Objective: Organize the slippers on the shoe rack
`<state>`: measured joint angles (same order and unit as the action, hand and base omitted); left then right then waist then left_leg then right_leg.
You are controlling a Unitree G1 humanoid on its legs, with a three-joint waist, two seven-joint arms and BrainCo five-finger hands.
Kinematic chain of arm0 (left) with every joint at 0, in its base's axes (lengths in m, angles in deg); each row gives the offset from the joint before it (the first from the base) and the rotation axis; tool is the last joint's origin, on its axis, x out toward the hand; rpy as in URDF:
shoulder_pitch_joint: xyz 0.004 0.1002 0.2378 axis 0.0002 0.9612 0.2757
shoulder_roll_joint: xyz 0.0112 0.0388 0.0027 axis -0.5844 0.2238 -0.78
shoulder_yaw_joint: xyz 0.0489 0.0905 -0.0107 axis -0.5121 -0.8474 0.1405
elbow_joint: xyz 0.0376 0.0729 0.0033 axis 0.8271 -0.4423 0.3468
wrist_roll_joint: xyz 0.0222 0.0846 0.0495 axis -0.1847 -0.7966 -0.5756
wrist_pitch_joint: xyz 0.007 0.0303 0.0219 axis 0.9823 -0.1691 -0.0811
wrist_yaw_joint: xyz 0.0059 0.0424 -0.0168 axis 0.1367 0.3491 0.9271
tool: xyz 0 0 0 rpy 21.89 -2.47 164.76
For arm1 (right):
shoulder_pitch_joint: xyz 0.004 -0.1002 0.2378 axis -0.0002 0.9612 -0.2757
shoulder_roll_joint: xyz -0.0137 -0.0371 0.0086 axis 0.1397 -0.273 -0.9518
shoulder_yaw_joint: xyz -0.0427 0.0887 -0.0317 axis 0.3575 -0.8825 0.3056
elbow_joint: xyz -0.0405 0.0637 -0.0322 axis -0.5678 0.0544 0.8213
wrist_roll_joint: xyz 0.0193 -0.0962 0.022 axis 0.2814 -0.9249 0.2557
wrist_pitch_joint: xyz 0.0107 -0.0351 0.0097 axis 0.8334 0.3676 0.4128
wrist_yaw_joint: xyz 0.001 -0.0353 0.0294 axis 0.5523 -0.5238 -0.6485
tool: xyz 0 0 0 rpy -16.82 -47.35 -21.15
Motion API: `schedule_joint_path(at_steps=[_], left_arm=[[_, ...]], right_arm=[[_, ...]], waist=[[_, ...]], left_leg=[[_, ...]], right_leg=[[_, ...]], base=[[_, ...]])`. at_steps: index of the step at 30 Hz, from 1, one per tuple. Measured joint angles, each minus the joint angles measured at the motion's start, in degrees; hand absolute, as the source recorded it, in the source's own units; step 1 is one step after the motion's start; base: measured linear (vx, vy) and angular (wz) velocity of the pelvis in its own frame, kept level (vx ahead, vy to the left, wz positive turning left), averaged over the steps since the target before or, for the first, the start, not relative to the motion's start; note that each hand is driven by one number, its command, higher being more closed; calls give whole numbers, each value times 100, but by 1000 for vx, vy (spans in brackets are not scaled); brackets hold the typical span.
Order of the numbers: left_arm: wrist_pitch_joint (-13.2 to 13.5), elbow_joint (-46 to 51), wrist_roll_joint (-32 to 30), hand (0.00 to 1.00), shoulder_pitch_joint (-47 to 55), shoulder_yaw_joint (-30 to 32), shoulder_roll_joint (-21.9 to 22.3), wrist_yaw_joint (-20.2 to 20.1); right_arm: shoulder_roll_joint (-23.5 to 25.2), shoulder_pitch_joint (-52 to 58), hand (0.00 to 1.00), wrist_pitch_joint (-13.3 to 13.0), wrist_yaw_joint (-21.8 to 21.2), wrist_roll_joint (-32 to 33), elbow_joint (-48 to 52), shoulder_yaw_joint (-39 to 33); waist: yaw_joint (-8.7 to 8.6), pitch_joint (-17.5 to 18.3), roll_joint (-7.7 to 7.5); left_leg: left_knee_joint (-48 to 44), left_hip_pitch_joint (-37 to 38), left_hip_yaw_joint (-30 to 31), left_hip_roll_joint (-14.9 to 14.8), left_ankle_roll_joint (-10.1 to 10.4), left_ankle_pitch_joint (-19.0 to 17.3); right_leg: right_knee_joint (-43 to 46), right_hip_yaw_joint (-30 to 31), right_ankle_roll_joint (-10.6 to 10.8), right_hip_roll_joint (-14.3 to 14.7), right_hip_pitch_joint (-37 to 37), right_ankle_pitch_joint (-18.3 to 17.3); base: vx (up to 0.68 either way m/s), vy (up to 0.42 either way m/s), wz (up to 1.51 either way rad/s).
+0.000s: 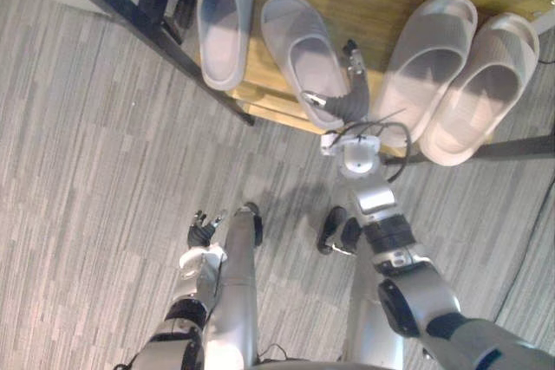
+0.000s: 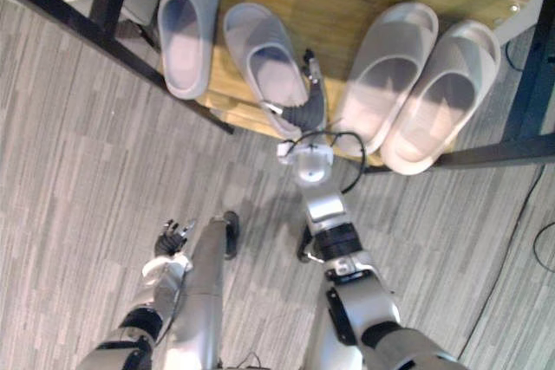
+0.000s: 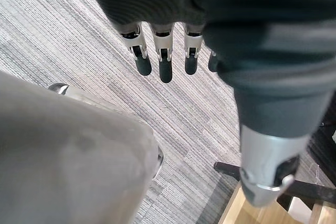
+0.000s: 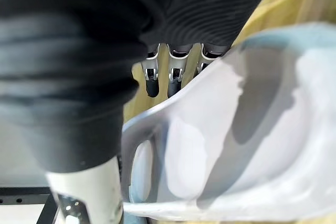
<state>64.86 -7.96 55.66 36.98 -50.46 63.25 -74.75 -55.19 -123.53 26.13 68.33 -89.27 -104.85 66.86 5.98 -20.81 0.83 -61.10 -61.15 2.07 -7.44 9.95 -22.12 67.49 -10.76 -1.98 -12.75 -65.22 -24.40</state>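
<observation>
My left hand (image 1: 201, 231) hangs low over the grey carpet (image 1: 87, 171), fingers (image 3: 165, 66) loose and apart, holding nothing. Up on the shoe rack's wooden shelf (image 1: 364, 2), the leftmost blue-grey slipper (image 1: 224, 19) lies straight. Its mate (image 1: 303, 54) sits angled beside it, and my right hand (image 1: 351, 93) is open at its side wall, fingers (image 4: 175, 74) outside, thumb over the rim. Further right, the two larger pale slippers (image 1: 429, 54) lie touching.
</observation>
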Motion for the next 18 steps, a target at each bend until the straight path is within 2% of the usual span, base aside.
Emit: schedule_joint_path(at_steps=[5,8,18], left_arm=[[1,19,-2,0,-41,183,3,1],[-1,14,-6,0,-68,220,1,6],[4,16,-6,0,-70,225,25,28]], right_arm=[[48,39,0,-111,-58,378,4,2],[143,27,0,-202,-68,602,4,-1],[504,-432,0,-241,-44,1435,-209,-267]], waist=[[-2,-66,-110],[-1,-72,-121],[13,-72,-120]], left_leg=[[33,51,8,-3,6,9],[36,31,19,3,6,9],[82,25,63,21,36,45]], right_leg=[[-52,-17,23,19,66,-2],[-65,-32,22,17,66,-2],[-62,-78,2,-5,68,8]], base=[[-6,1,0],[0,0,0],[-4,-1,1]])
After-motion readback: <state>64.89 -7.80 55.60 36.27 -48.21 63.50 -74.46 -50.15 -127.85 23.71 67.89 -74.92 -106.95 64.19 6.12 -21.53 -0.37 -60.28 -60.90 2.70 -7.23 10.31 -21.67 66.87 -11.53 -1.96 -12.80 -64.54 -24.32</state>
